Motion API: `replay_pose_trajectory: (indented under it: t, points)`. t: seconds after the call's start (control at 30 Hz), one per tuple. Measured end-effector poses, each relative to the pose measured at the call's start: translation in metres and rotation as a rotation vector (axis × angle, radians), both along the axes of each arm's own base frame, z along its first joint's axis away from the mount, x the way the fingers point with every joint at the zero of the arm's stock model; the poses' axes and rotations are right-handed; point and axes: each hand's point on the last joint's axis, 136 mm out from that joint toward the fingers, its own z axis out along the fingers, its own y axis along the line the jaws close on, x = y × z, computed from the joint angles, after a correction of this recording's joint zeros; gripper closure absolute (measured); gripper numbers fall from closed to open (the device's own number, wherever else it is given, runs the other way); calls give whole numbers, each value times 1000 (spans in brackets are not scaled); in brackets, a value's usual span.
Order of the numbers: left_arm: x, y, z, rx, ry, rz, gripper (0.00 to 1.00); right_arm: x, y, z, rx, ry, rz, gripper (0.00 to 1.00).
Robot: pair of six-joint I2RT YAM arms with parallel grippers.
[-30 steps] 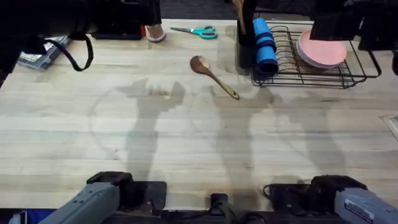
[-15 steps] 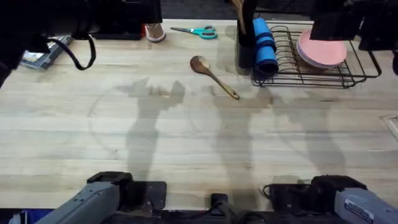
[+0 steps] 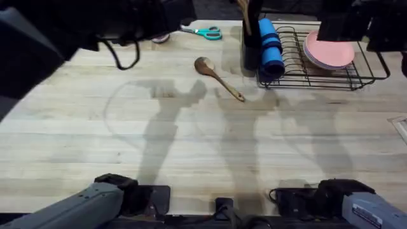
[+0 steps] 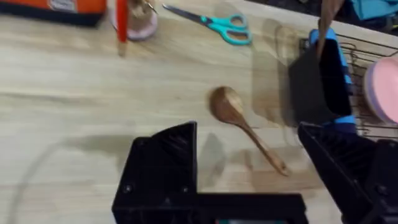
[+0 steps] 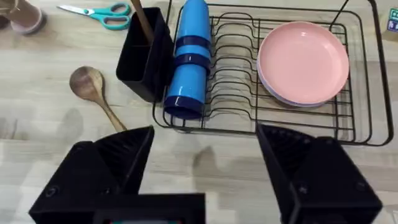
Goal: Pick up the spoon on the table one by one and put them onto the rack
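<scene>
The spoon (image 3: 218,77) lay on the table (image 3: 191,146), just left of the rack (image 3: 318,73). The left gripper (image 4: 249,180), jaws spread wide, was moving toward the scissors. Next it would need to reach them. The right gripper (image 5: 205,168) hung open by the rack.

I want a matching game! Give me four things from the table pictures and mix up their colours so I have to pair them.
Things:
1. spoon
2. scissors
3. plate
4. bottle lying in the rack

Colours:
A. pink
B. blue
C. brown
D. teal handles

Right pairs: 1-C, 2-D, 3-A, 4-B
</scene>
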Motion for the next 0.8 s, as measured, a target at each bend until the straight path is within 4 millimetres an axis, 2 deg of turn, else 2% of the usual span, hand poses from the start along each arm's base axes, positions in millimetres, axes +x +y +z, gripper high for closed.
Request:
replay_pose_trajectory:
  t: [0.03, 0.07, 0.33, 0.6, 0.8]
  points:
    - [0, -4, -2, -15, 10, 8, 6, 0, 0, 0, 0, 0, 0, 9]
    - [5, -23, -12, -120, 66, 72, 6, 0, 0, 0, 0, 0, 0, 9]
    - [11, -35, -38, -257, 193, 205, 8, 0, 0, 0, 0, 0, 0, 10]
    - [19, -40, -59, -318, 268, 275, 8, 0, 0, 0, -1, 0, 0, 10]
    - [25, -65, -65, -334, 266, 230, 6, 0, 0, 0, 0, 0, 0, 9]
